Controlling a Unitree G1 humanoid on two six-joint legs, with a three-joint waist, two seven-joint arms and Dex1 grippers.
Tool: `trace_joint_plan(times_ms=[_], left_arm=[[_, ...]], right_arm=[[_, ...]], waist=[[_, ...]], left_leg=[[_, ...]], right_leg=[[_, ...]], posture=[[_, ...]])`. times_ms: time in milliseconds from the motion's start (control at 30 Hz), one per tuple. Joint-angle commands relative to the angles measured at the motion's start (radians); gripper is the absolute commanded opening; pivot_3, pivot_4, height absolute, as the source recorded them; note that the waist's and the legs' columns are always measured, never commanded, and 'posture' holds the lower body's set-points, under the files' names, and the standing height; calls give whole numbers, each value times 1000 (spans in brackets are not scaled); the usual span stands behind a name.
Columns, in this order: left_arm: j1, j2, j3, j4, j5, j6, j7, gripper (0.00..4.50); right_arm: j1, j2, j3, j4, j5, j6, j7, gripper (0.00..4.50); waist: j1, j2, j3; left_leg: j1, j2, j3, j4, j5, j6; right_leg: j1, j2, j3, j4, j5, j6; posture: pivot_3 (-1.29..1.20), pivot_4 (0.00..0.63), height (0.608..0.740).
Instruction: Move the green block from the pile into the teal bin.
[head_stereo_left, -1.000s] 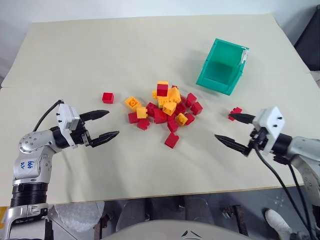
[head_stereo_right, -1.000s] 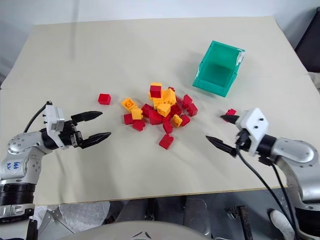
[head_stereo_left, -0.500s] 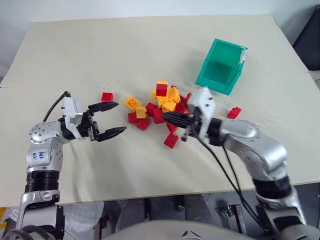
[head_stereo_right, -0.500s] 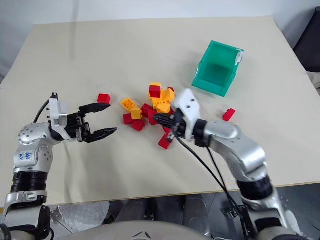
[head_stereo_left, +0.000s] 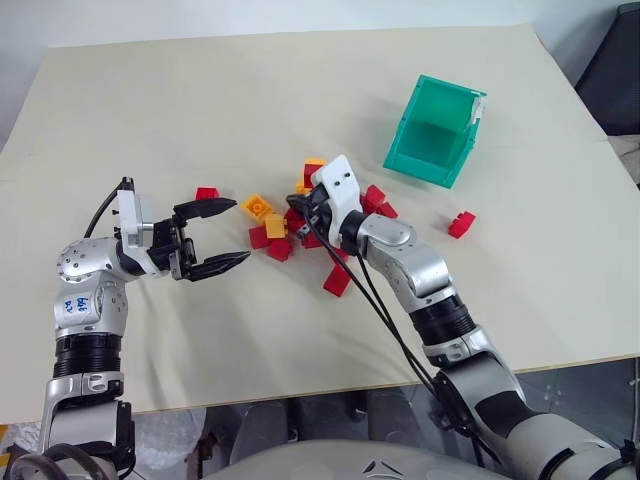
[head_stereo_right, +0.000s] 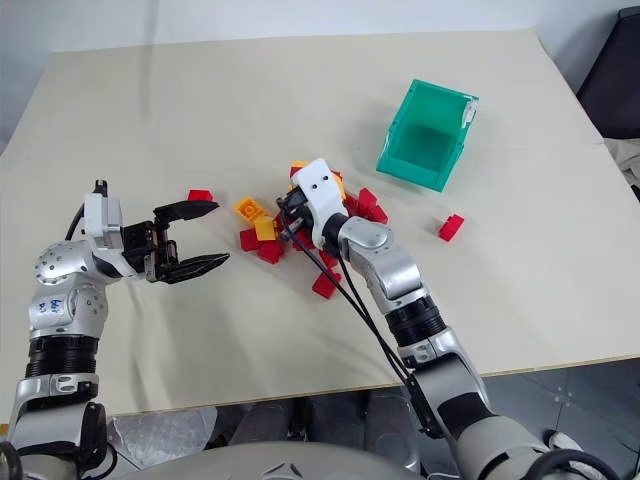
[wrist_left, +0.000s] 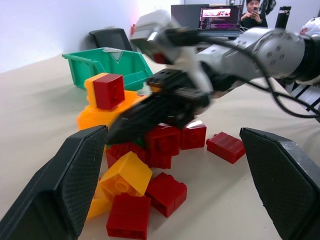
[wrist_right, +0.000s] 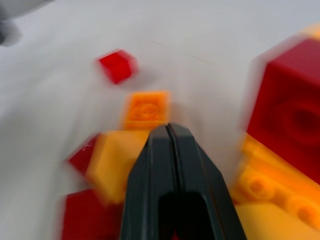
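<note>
The pile (head_stereo_left: 330, 215) of red and yellow-orange bricks lies mid-table. Its tallest part is a red brick on a yellow one (wrist_left: 109, 91). My right gripper (head_stereo_left: 296, 213) is shut, empty, with its tip pushed into the pile's left side beside a yellow brick (wrist_right: 146, 109). The green block is hidden. My left gripper (head_stereo_left: 240, 230) is open and level, left of the pile and pointing at it, a short gap away. The teal bin (head_stereo_left: 432, 130) stands upright at the back right, apart from the pile.
One red brick (head_stereo_left: 207, 193) lies just behind my left gripper. Another red brick (head_stereo_left: 461, 224) lies alone to the right of the pile. My right arm (head_stereo_left: 410, 265) crosses the table in front of the pile. A person (wrist_left: 252, 12) sits far off.
My right arm swung from the table's right side leftward into the pile, and its gripper went from open to shut. The left gripper rose a little, shifted and turned slightly, and stays open.
</note>
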Motion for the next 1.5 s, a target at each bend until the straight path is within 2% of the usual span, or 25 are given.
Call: trace_joint_plan(times_ms=[33, 167, 300, 400, 467, 533, 600, 800, 900, 967, 1167, 1333, 1500], left_arm=[[5, -2, 25, -17, -21, -17, 4, 4500], [-5, -13, 22, -5, -19, -26, 9, 4500], [-13, -25, 16, 4, -12, -35, 9, 4500], [-17, -33, 13, 8, -12, -39, 8, 4500], [-22, -37, 10, 13, -11, -42, 4, 4500], [-29, -40, 10, 23, -9, -46, 2, 4500], [-33, -41, 9, 31, -8, -49, -1, 4500], [-40, -45, 10, 51, -6, -57, -5, 4500], [-40, -49, 12, 56, -6, -63, -2, 4500], [-43, -51, 11, 62, -4, -67, -1, 4500], [-54, -58, 10, 71, -2, -79, 8, 4500], [-40, -63, 14, 48, -6, -83, 22, 4500], [-20, -64, 18, 20, -10, -82, 39, 4500]], right_arm=[[-11, -25, -71, 3, -32, -63, -40, 16], [-10, -86, -142, 6, -66, -80, -88, 16], [17, -143, -160, -34, -89, -69, -75, 16], [46, -185, -169, -99, -85, -56, -42, 16], [114, -286, -202, -291, 6, 33, 84, 16], [184, -429, -246, -471, 124, 170, 231, 366], [228, -545, -274, -554, 189, 237, 322, 918], [274, -773, -405, -593, 294, 368, 450, 2869], [285, -858, -420, -609, 301, 382, 487, 3937], [269, -868, -399, -618, 313, 397, 491, 4478], [130, -787, -260, -592, 277, 455, 413, 4478], [-90, -584, -13, -444, 183, 549, 339, 4478], [-220, -447, 105, -220, 65, 530, 288, 4478]], waist=[[1, 0, 0], [0, 0, 0], [0, 0, 0], [1, 0, 0], [5, 1, 0], [13, 2, 1], [15, 2, 1], [10, 1, 1], [10, 1, 1], [8, 0, 0], [8, 0, 0], [4, 0, 0], [9, 0, 0]], left_leg=[[0, 0, 0, 0, 0, 0], [0, 0, 0, 0, 0, 0], [0, 0, 0, 0, 0, 0], [0, 1, 0, 0, 0, -1], [0, 1, 0, 0, 0, -1], [-1, 1, -1, 0, 0, -1], [-1, 0, -2, 0, 0, 0], [0, 0, 1, 1, 0, 1], [0, 0, 1, 1, 0, 1], [1, 0, 1, 1, 0, 1], [1, 1, 1, 3, 0, 1], [0, 0, 1, 5, 0, 1], [-2, 0, 0, 6, 0, 1]], right_leg=[[0, 0, 0, 0, 0, 0], [0, 0, 0, 0, 0, 0], [0, 0, 1, 0, 0, 0], [0, 0, 1, 0, 0, 0], [0, 0, 1, 0, 0, 0], [0, 0, 0, -1, 0, 0], [0, 0, 0, -1, 0, 0], [0, -1, 1, 0, 0, 1], [0, -1, 2, 0, 1, 1], [0, -1, 2, 0, 1, 1], [0, -1, 2, 1, 1, 1], [0, -2, 2, 2, 1, 1], [-1, -2, 1, 4, 0, 0]], posture=[[0, 150, 740], [0, 150, 740], [0, 150, 740], [0, 150, 740], [0, 150, 740], [0, 150, 740], [0, 150, 740], [0, 150, 740], [0, 150, 740], [0, 150, 740], [0, 150, 740], [0, 150, 740], [0, 150, 740]])
